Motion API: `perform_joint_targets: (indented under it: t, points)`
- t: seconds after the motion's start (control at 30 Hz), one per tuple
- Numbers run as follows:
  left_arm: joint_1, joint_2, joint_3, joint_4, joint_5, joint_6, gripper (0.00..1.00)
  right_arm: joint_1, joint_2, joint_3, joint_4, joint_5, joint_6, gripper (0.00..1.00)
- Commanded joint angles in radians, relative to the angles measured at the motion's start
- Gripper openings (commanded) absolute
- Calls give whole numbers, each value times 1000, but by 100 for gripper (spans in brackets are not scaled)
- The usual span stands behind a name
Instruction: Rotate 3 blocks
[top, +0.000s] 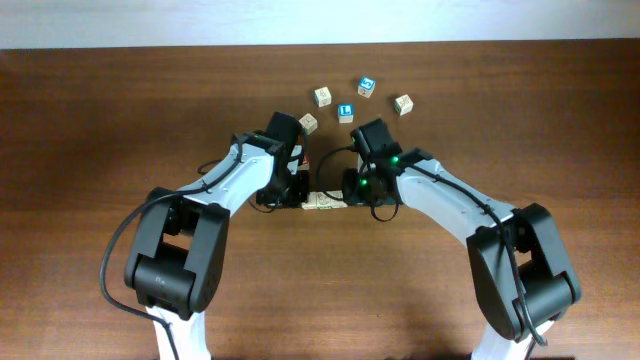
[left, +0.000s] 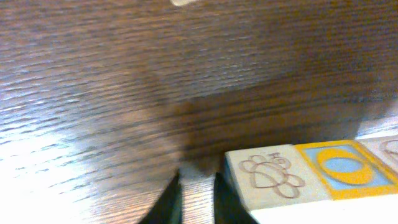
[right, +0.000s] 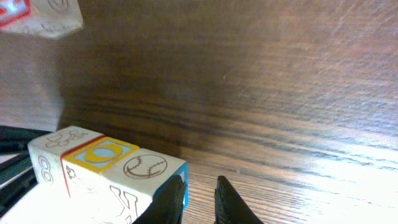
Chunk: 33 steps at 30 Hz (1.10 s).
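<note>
Three pale wooden blocks (top: 322, 203) lie in a tight row between my two grippers. In the left wrist view the row shows a bee face (left: 270, 176) and a yellow-and-blue ring face (left: 343, 167). The left gripper (left: 198, 200) stands narrowly open just left of the row's end, with only table between its fingers. In the right wrist view the row (right: 99, 155) ends in a baseball face (right: 146, 168) with a blue side. The right gripper (right: 200, 199) is narrowly open, one fingertip (right: 173, 198) against that blue side, nothing between the fingers.
Several loose cubes lie behind the arms: a blue "L" cube (top: 346, 112), a blue-topped cube (top: 367, 86), and pale cubes (top: 322, 96), (top: 403, 104), (top: 308, 123). A red-faced cube (right: 37, 15) shows at the right wrist view's top left.
</note>
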<state>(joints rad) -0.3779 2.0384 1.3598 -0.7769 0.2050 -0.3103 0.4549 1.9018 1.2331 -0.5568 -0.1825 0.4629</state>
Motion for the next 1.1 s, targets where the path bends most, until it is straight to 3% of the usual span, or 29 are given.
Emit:
perform_joint_targets:
  t: [0.0, 0.2, 0.53, 0.63, 0.87, 1.07]
  points:
    - [-20, 9, 17, 0, 75, 18, 27, 17, -16, 65, 4, -76, -17, 22]
    - [-20, 9, 17, 0, 75, 18, 16, 16, -4, 59, -34, -29, -1, 28]
    - [-20, 9, 17, 0, 56, 18, 6, 15, 75, 59, -42, -21, 2, 28]
    - [-20, 9, 17, 5, 36, 17, 6, 15, 75, 59, -42, -18, 7, 32]
    - [-20, 9, 18, 14, -20, 12, 20, -24, 75, 59, -77, 12, 51, 36]
    - [-20, 9, 20, 16, -76, -22, 19, -45, 75, 59, -125, 84, 118, 36]
